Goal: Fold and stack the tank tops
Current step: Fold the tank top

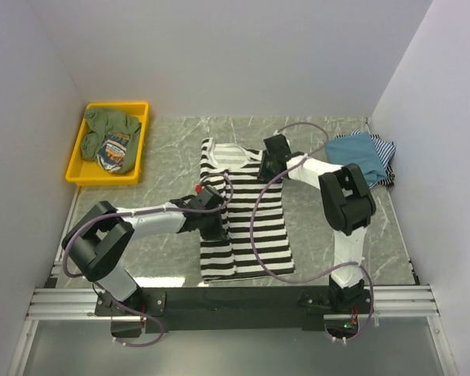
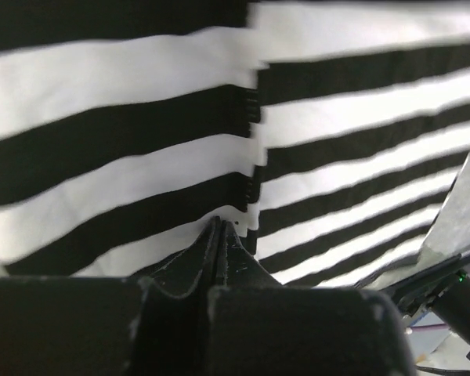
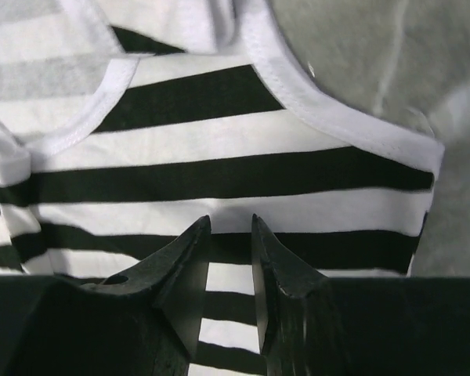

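Observation:
The black-and-white striped tank top (image 1: 251,227) lies flat in the middle of the table, neck towards the back. My left gripper (image 1: 214,222) sits a little in from its left side edge; in the left wrist view the jaws (image 2: 219,224) are closed together with the striped cloth (image 2: 337,117) puckered at their tips. My right gripper (image 1: 268,166) is over the top's right shoulder; in the right wrist view it (image 3: 231,223) is slightly open, with striped cloth (image 3: 219,176) showing between the fingers. A teal-blue tank top (image 1: 359,153) lies on a thin-striped one (image 1: 386,153) at the back right.
A yellow tray (image 1: 78,168) holding green clothes (image 1: 113,137) stands at the back left. White walls close in the table on the left, back and right. A metal rail (image 1: 219,301) runs along the near edge. Purple cables loop over the striped top.

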Available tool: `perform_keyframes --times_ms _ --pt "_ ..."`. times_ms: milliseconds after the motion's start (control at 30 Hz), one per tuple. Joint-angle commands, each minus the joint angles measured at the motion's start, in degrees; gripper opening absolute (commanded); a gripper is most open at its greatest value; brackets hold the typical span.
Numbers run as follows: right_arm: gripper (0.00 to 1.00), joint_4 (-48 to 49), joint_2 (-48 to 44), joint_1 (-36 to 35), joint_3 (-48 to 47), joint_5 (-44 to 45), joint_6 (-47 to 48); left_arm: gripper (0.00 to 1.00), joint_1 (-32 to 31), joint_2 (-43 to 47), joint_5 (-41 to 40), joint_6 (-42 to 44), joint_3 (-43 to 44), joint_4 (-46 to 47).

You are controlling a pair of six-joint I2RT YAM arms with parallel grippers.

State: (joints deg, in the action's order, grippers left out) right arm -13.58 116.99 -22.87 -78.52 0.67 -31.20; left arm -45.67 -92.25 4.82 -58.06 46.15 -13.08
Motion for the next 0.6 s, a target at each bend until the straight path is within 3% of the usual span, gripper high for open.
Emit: perform_keyframes --times_ms 0,167,300,433,567 --pt "0.36 -1.19 -4.57 -0.07 7.91 2.15 -2.10 0.01 4.88 1.98 -0.42 4.79 -2.47 -8.45" --pt "0.36 4.61 -12.65 -1.38 18.91 -0.49 -6.15 0.00 12.97 3.04 -1.74 7.87 -2.12 -11.09" --pt "0.36 7.17 -17.92 -7.25 25.16 0.03 -9.22 0.01 16.92 3.13 -2.80 9.63 -1.15 -12.40" --pt "0.39 7.96 -20.66 -6.49 26.14 2.84 -9.50 0.01 17.81 5.67 -3.24 11.21 -0.62 -13.55" --pt "0.41 5.94 -21.63 -4.38 20.36 6.09 -7.30 0.05 16.76 12.08 -4.02 13.94 1.38 -15.21"
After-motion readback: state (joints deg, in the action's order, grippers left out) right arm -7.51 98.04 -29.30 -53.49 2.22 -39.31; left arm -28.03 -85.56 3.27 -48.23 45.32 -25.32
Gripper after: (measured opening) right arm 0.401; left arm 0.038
